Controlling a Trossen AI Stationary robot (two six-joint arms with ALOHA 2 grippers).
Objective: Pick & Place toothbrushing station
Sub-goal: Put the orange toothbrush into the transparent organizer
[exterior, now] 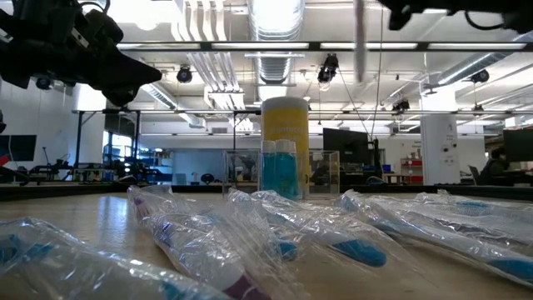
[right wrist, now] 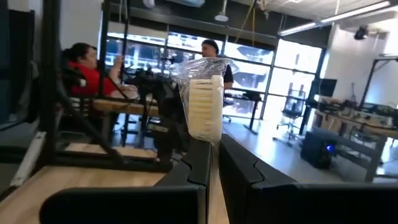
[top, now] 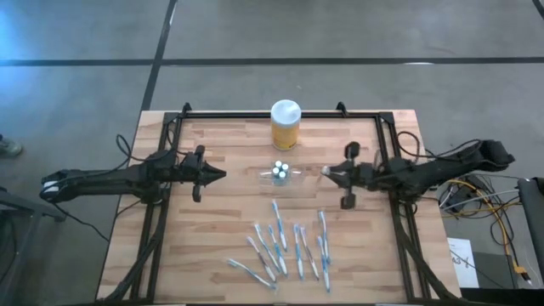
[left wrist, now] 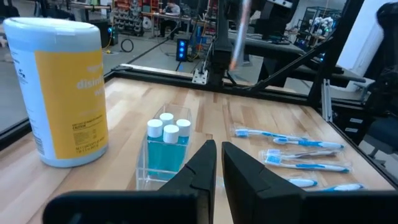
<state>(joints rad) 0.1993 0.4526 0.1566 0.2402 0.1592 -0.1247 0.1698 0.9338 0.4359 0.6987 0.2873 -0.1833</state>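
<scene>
We hold wrapped brush [right wrist: 200, 106] upright in right gripper [top: 326, 172]; holder [top: 280, 172] just beside, toward idle, closed left gripper [top: 223, 175].

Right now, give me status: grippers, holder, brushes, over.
Right gripper shut on a wrapped toothbrush, beside the clear holder. Left gripper shut, empty. Other toothbrushes loose on table. Yellow jar behind holder.

A clear holder [top: 280, 174] with white-capped pieces [top: 280, 167] stands mid-table; wrapped blue-and-white toothbrushes [top: 285, 246] lie scattered nearer the front edge.
</scene>
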